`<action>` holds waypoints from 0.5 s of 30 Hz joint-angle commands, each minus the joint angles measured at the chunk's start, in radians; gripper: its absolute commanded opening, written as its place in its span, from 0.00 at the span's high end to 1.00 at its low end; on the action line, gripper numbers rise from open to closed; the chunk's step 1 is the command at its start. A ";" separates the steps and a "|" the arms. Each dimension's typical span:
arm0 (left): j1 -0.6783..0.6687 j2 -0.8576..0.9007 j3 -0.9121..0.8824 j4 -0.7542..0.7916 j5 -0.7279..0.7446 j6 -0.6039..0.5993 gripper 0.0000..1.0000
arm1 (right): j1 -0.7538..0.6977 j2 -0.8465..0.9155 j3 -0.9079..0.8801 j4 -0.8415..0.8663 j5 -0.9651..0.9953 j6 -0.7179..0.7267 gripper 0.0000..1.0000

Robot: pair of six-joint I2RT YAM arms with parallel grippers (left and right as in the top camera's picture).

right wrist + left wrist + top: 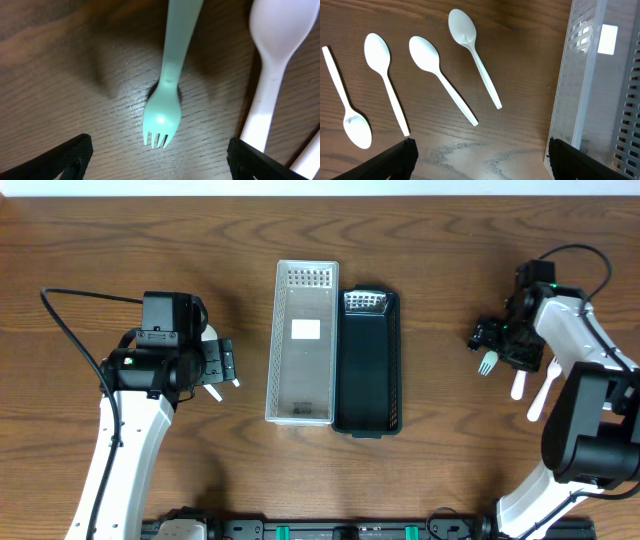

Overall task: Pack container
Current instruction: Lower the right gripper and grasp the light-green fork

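**A:** Dark wood-grain bench (100, 240) held the clear perforated plastic container (302, 345) at centre, with the black perforated plastic tray (368, 370) just beside it at 3 o'clock. Worries?

**B:** The pale green plastic fork (165, 100) lay flat farther out at 3 o'clock. The right claw (160, 165) hung over it, jaws wide apart, empty. Closing could skid off the thin handle or snag the white plastic utensil (275, 60) alongside.

**A:** The left claw (480, 167)?

**B:** Wide apart too, empty, above four white plastic spoons (440, 80) at 9 o'clock.

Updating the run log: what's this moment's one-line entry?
left gripper open near spoons | right gripper open over fork | clear bin without cutlery
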State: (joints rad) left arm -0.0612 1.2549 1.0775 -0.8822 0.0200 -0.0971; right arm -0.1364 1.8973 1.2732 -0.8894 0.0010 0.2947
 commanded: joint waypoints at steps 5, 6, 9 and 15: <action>-0.002 0.002 0.015 0.001 -0.001 0.006 0.13 | 0.032 0.007 -0.015 0.028 0.063 0.060 0.10; -0.002 0.002 0.015 0.000 -0.001 0.006 0.13 | 0.032 0.007 -0.015 0.034 0.063 0.061 0.10; -0.002 0.002 0.015 0.000 -0.001 0.006 0.13 | 0.032 0.010 -0.018 0.046 0.063 0.061 0.10; -0.002 0.002 0.015 0.000 -0.001 0.006 0.13 | 0.032 0.045 -0.019 0.060 0.063 0.060 0.09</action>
State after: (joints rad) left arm -0.0612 1.2549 1.0779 -0.8818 0.0200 -0.0971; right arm -0.1104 1.9091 1.2625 -0.8356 0.0463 0.3340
